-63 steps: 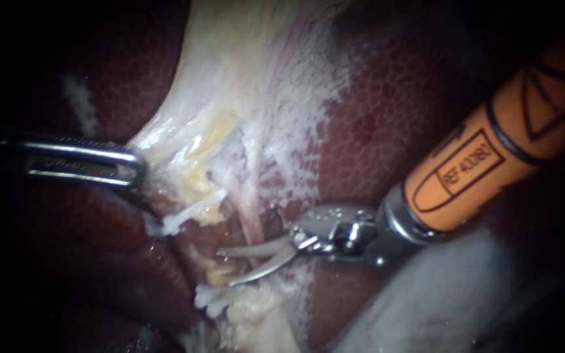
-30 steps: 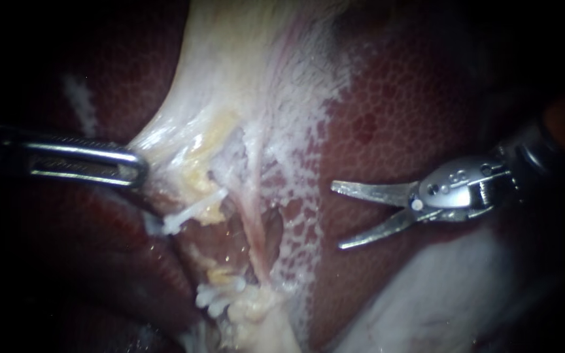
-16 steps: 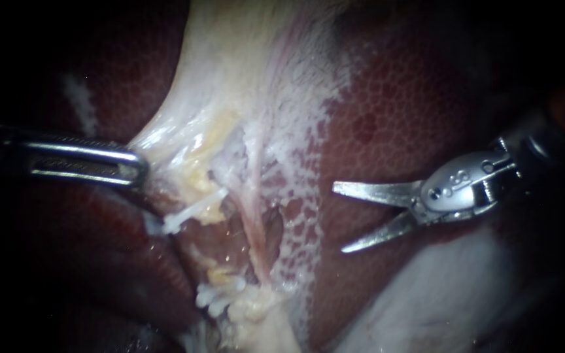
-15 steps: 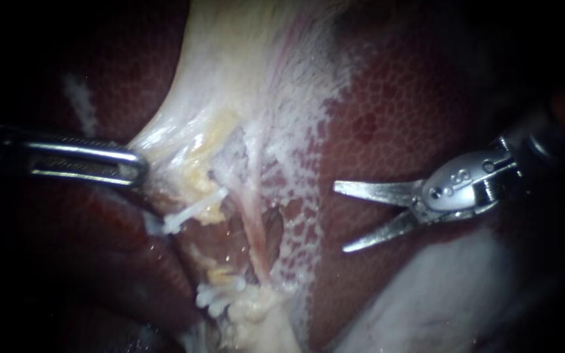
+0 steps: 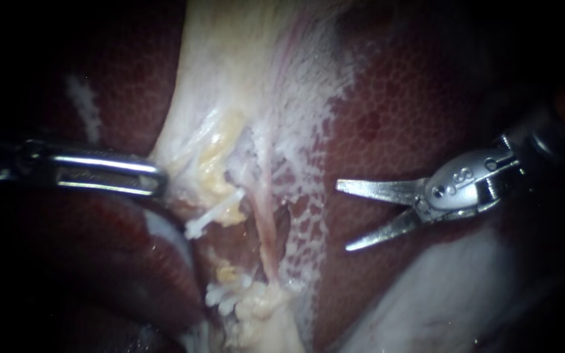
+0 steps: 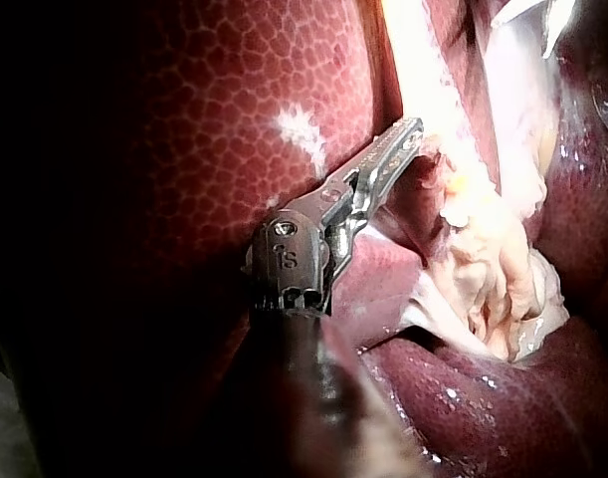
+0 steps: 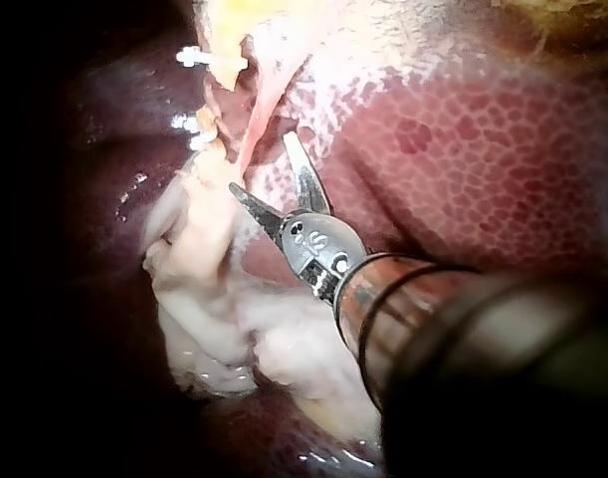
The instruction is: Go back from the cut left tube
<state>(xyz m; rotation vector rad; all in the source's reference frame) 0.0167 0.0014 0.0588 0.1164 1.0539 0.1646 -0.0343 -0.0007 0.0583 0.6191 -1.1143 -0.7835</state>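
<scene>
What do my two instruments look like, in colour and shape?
The left instrument is shiny silver with long, blunt, slotted jaws on a grey hinged wrist. The right instrument has two thin, pointed, slightly curved silver blades, a rounded riveted wrist, and a glossy brown shaft with dark rings.

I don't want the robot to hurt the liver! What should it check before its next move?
1. Blades of the right instrument apart, holding nothing: ok.
2. Blades clear of the white clips: ok.
3. Blades clear of the pink tube: ok.
4. The left instrument gripping the pale tissue: ok.
5. No blood showing on the liver beside the blades: ok.
6. Room behind the right instrument's shaft: dark, cannot tell.
</scene>
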